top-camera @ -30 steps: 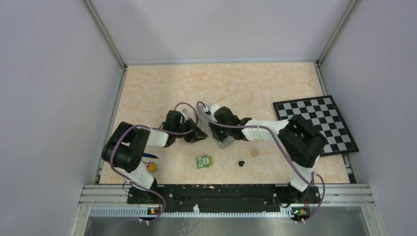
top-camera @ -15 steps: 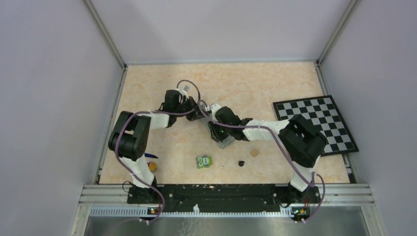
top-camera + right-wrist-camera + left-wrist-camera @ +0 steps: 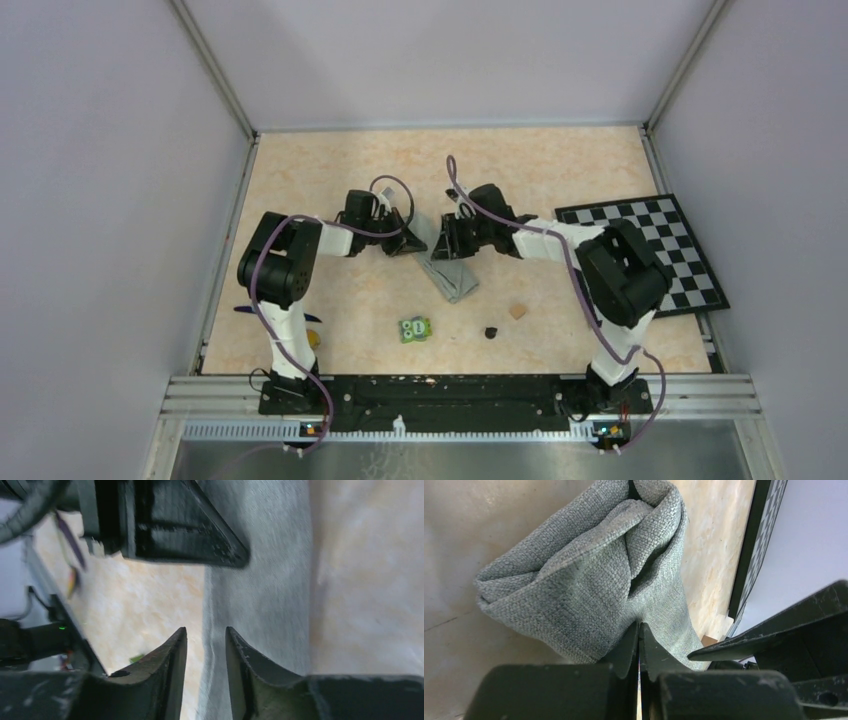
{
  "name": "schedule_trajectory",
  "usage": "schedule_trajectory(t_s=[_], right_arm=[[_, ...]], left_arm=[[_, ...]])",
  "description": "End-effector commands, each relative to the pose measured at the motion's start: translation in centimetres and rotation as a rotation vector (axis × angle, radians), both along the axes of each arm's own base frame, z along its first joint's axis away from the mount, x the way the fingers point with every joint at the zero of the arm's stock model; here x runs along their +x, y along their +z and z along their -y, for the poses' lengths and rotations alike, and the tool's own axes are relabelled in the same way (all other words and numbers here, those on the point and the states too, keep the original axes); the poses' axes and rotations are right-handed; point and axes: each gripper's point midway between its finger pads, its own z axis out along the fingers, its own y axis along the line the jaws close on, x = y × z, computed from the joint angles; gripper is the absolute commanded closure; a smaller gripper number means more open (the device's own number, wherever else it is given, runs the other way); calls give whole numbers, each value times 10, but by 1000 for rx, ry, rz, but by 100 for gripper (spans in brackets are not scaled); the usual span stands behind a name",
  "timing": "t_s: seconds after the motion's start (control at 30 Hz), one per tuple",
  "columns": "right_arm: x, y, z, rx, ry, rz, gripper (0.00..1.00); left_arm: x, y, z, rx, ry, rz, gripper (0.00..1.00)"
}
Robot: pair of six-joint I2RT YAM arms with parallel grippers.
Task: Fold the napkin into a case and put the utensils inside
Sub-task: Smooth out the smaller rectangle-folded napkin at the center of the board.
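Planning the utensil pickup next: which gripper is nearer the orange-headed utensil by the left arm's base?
Left. The left gripper, at the left side of the napkin, is up and right of the orange-headed utensil; the right gripper is farther right, across the napkin.

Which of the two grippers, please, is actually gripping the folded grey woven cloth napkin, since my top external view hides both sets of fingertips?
Observer: The left wrist view shows the left gripper with its fingers pressed together at an edge of the grey woven cloth napkin, seemingly pinching it.
Operator: Thank you. And the right one?
Observer: In the right wrist view, the right gripper has its fingers apart, straddling the napkin's edge without clamping it.
Operator: Does the cloth lie flat by the left fingers?
Observer: No. The left wrist view shows it bunched into thick rolled folds just beyond the fingertips.
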Motion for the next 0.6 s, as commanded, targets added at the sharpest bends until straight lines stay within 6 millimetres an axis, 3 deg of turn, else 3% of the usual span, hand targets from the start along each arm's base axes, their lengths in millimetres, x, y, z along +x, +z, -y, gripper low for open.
schedule_trajectory(t_s=[0.0, 0.1, 0.2, 0.47, 0.57], right_arm=[[9, 22, -44, 243, 85, -113, 68], [10, 6, -50, 275, 88, -174, 73], [2, -18, -42, 267, 70, -247, 75], [-56, -55, -1, 190, 83, -329, 76], [-69, -55, 12, 159, 87, -314, 76]], left_arm=[[-7, -30, -14, 84, 23, -45, 100], [-7, -30, -16, 87, 31, -45, 100], [-7, -31, -19, 95, 38, -48, 100], [-6, -43, -26, 106, 56, -71, 100], [-5, -47, -28, 116, 60, -73, 100]])
